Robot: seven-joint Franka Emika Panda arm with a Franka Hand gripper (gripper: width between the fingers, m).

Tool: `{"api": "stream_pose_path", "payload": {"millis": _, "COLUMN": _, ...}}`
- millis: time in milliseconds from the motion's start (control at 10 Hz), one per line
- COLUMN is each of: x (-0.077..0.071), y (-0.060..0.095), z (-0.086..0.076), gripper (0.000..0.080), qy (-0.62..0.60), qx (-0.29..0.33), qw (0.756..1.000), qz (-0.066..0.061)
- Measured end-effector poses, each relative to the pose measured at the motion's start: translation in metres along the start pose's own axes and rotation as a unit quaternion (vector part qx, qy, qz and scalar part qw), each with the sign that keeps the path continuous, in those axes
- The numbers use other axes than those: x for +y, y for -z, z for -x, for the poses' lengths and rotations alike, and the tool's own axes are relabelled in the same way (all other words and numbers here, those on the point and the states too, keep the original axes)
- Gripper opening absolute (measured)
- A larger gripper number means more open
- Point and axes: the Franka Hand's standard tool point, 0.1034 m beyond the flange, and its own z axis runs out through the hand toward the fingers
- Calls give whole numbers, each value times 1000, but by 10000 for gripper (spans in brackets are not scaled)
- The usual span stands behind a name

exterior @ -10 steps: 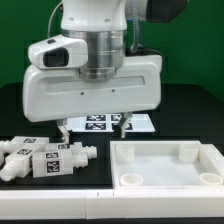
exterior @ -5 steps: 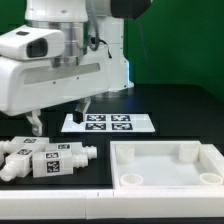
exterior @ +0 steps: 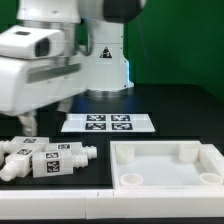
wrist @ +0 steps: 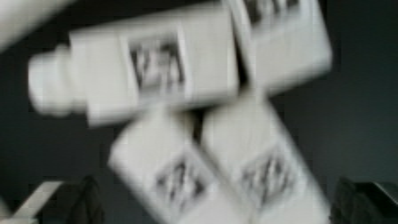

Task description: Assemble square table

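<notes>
legs [exterior: 45,158] clustered, just under parted jaws

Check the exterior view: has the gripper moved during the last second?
Yes. The gripper has gone toward the exterior view's left, off the marker board, and now hangs above the legs.

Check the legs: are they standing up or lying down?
Lying down. All the visible legs rest on their sides in a cluster beside the tabletop, none fitted into it.
</notes>
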Motion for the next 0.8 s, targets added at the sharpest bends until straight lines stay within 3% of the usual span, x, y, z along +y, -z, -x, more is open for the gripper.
{"api": "stream_pose_path", "payload": {"millis": 100, "x": -5, "y": -4, "z": 9, "gripper": 648, "qy": -8, "qx": -3, "qw": 1000, "qz": -2}}
{"api": "stream_pose_path", "payload": {"millis": 500, "x": -3, "y": -5, "z": 8, "gripper": 648, "qy": -7, "qx": -3, "qw": 1000, "qz": -1}}
{"api": "stream_pose_path", "payload": {"millis": 800, "x": -13, "y": -27, "z": 30, "gripper": 648, "qy": 16, "qx": -13, "qw": 1000, "qz": -20}}
